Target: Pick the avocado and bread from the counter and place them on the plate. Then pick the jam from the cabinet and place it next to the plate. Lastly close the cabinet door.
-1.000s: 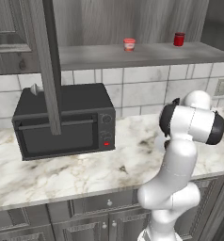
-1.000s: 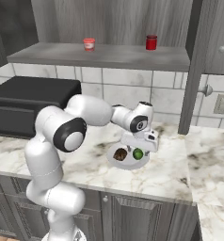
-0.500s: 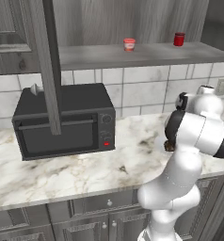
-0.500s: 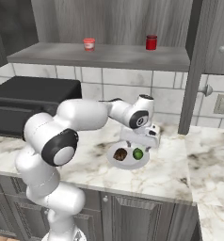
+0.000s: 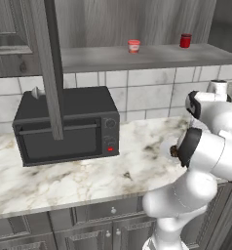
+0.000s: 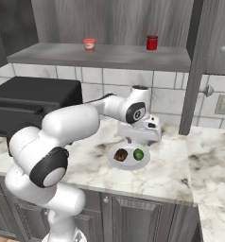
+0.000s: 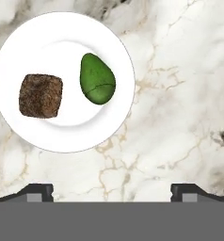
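Glossy white robot arm (image 6: 72, 124) of rounded, bulbous segments, dark charcoal rings and round caps at its joints, boxy white hand with a small dark panel, two small dark fingertips (image 7: 38, 192) with pale grey square pads, smooth unmarked casing

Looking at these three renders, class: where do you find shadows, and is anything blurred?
Hand view: bread and avocado are sharp, with a faint shadow inside the plate rim. Right base view: soft shading under the gripper. Left base view: evenly lit, no blur.
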